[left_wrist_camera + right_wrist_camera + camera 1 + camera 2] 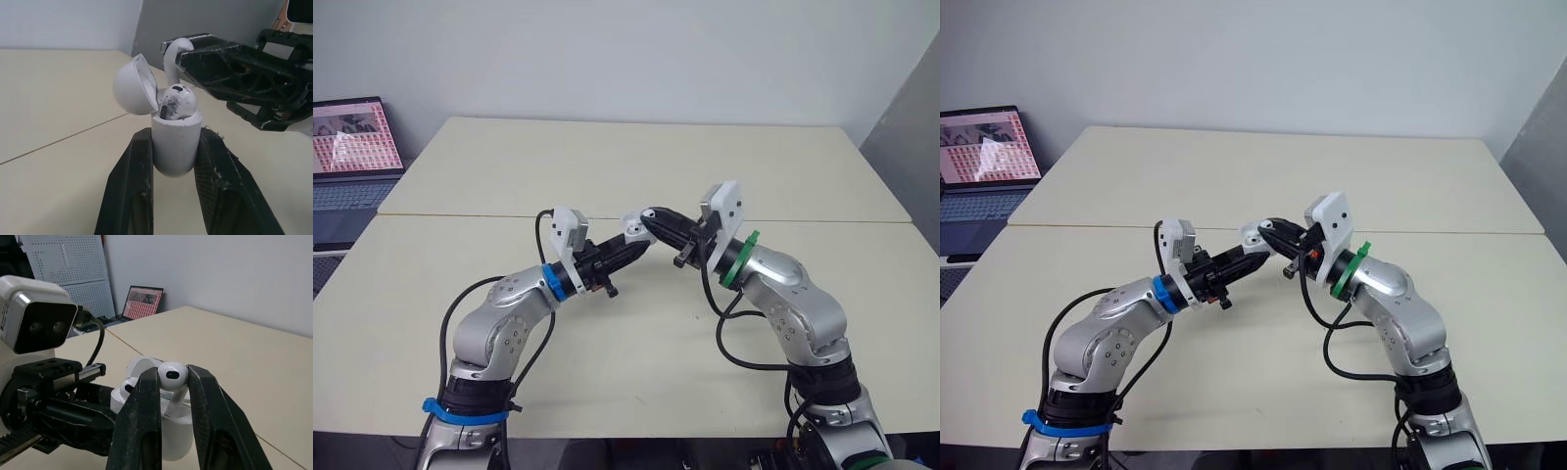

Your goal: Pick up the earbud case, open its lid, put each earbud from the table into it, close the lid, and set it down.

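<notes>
The earbud case, lid open and one earbud seated inside, is being clamped by the left gripper above the table. Just over it, a second earbud is being pinched tightly by the right gripper.

No words or numbers could be read anywhere; the laptop screen at the upper left of the frame showed pink rows of tiny marks, too small to read; the earbud sitting in the earbud case had dark smudges, not letters.
</notes>
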Controlling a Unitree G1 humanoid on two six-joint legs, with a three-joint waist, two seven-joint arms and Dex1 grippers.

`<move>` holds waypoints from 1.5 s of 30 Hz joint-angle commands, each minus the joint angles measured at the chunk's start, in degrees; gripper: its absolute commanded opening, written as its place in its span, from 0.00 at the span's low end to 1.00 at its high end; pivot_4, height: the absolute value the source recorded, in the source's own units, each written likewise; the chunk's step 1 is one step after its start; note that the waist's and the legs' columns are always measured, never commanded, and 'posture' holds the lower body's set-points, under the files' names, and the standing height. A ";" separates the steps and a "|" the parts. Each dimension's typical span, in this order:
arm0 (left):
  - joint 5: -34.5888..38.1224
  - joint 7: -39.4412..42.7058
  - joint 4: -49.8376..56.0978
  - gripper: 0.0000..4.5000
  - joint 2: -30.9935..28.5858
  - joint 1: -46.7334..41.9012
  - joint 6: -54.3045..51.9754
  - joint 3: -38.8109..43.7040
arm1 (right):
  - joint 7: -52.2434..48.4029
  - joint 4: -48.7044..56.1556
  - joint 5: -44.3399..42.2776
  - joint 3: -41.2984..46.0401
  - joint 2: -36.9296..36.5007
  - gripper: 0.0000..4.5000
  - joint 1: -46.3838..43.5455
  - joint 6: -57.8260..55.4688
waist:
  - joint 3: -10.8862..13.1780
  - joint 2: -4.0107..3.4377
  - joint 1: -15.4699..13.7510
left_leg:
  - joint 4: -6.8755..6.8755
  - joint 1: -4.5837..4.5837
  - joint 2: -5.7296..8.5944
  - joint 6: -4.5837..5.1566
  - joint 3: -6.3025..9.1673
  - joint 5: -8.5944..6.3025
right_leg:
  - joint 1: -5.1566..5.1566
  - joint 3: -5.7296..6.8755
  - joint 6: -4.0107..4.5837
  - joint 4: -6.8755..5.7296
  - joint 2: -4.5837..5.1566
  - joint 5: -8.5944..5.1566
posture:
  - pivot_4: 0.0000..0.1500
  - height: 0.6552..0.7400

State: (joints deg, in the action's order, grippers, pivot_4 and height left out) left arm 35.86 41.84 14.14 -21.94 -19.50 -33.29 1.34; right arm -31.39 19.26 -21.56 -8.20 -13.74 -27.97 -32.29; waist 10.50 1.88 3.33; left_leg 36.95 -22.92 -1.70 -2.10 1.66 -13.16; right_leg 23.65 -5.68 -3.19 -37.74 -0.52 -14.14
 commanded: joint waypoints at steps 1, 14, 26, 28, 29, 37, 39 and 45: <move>0.37 0.10 3.42 0.17 -0.38 -0.22 1.15 0.41 | -0.66 -0.21 0.72 -0.36 -0.65 0.09 0.08 1.85 | 0.00 0.00 -0.02 | 0.00 0.00 0.00 0.00 0.00 0.00 | 0.00 0.00 0.00 0.00 0.00 0.00 | 1.00 1.00; 0.53 0.15 4.26 0.17 -0.38 -0.42 1.02 -0.13 | -2.76 -0.55 2.57 -1.79 -3.43 0.31 2.38 4.15 | 0.00 0.00 -0.04 | -0.01 -0.01 0.00 0.00 -0.01 0.00 | 0.00 -0.01 0.00 0.03 0.00 0.00 | 1.00 1.00; 0.77 2.35 4.14 0.17 -1.71 -0.23 0.21 -1.16 | -11.29 2.06 -2.10 4.70 -16.03 0.53 8.66 1.94 | 0.01 0.01 -0.15 | -0.01 -0.03 0.02 0.00 -0.04 0.00 | -0.01 -0.03 0.00 0.09 0.03 -0.01 | 1.00 1.00; 1.99 4.21 4.86 0.17 -2.85 -0.31 -1.34 -1.70 | -10.90 -1.08 -0.34 4.11 -17.16 0.53 7.33 2.13 | 0.01 0.01 0.01 | -0.01 -0.01 0.02 0.00 -0.05 0.00 | 0.00 -0.04 0.00 0.08 0.02 -0.01 | 1.00 1.00; 2.91 5.05 5.48 0.17 -3.42 -0.37 -2.46 -2.01 | -9.78 -2.81 -0.72 4.35 -16.53 0.50 6.01 0.56 | 0.01 0.01 0.10 | -0.01 0.01 0.00 0.00 -0.05 0.00 | -0.01 -0.04 0.02 0.07 0.00 -0.02 | 1.00 1.00; 2.94 9.33 7.43 0.17 -6.87 -0.30 -4.88 -5.71 | -8.45 -13.15 -0.56 1.14 -8.85 0.01 -4.73 -4.44 | 0.06 -0.05 0.39 | -0.03 0.00 -0.06 0.00 -0.06 0.00 | 0.06 -0.08 0.04 0.02 -0.08 -0.02 | 1.00 1.00; 2.65 9.44 7.05 0.17 -6.92 -0.59 -4.58 -5.97 | -9.07 -13.95 -1.58 1.38 -7.47 0.01 -6.26 -5.02 | 0.06 -0.05 0.28 | -0.06 -0.06 -0.06 0.01 -0.04 -0.01 | 0.09 -0.04 0.06 0.05 -0.08 -0.04 | 1.00 1.00; 0.01 9.77 5.68 0.17 -7.43 -0.49 -3.16 -6.93 | -17.74 -5.57 -15.36 3.35 -9.45 0.01 -8.18 -17.10 | 0.09 -0.09 -0.12 | -0.11 -0.16 -0.04 0.01 -0.01 -0.01 | 0.18 -0.03 0.06 0.07 -0.05 -0.05 | 1.00 1.00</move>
State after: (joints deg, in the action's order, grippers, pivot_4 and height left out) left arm 36.55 50.91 19.53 -29.00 -19.40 -37.95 -5.44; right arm -46.48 9.51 -32.46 -6.71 -22.14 -35.09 -46.49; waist 10.59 1.79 3.20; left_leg 36.85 -23.08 -1.74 -2.09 1.66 -13.18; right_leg 23.82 -5.70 -3.14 -37.67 -0.58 -14.20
